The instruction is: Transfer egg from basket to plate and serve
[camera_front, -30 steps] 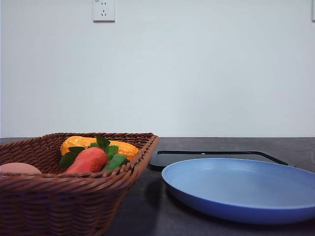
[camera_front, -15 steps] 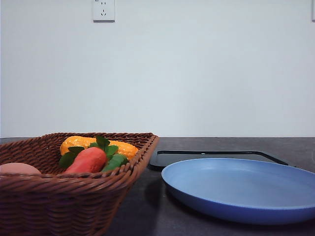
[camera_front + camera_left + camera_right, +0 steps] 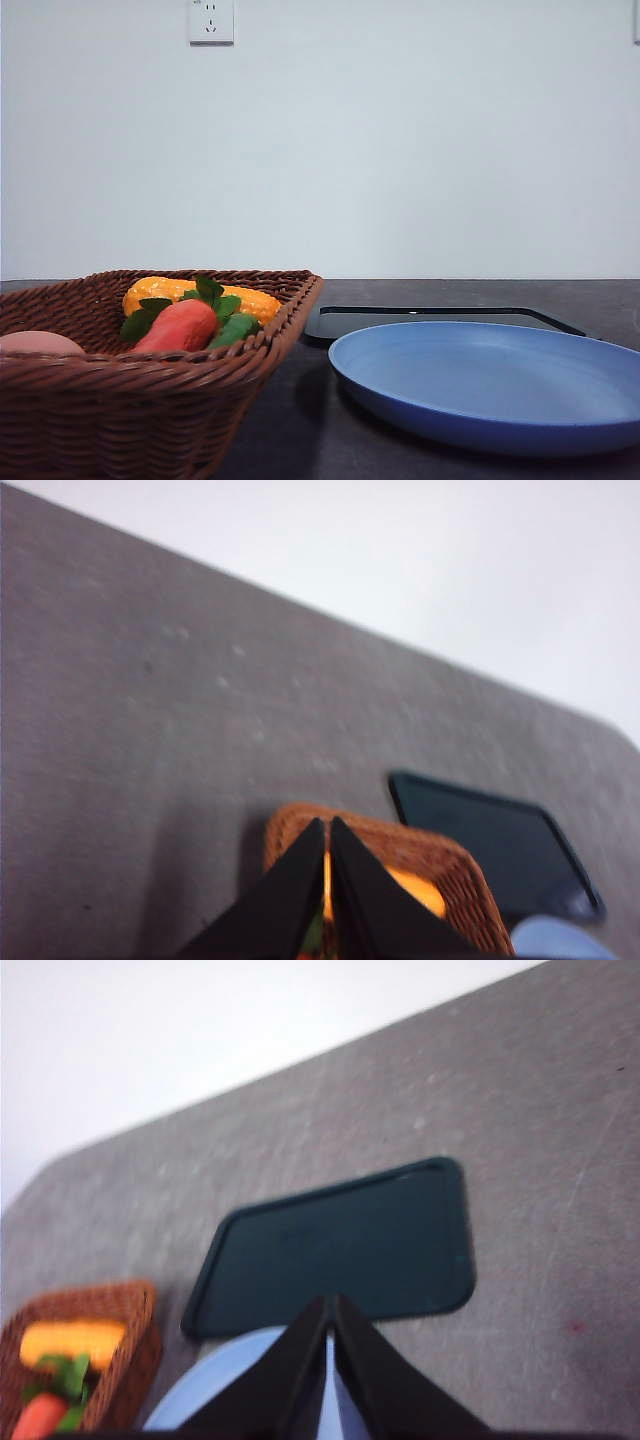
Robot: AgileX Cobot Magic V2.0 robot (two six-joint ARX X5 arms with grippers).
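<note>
Front view: basket (image 3: 150, 400) at left on the desk (image 3: 300, 420), plate (image 3: 490, 385) just beside it, tray (image 3: 440, 318) behind; egg (image 3: 38, 343) sits at the basket's near-left corner, beside the carrot (image 3: 180, 325). Both wrist views show jaws together, holding nothing: left gripper (image 3: 327, 880), right gripper (image 3: 330, 1360). My read: open left jaws wide, descend straight over egg, avoid rim and carrot.

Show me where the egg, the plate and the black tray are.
egg (image 3: 38, 343), front view, visible top of its shell.
plate (image 3: 480, 372), front view, bare blue inner surface.
black tray (image 3: 340, 1250), right wrist view, middle of its flat surface.
</note>
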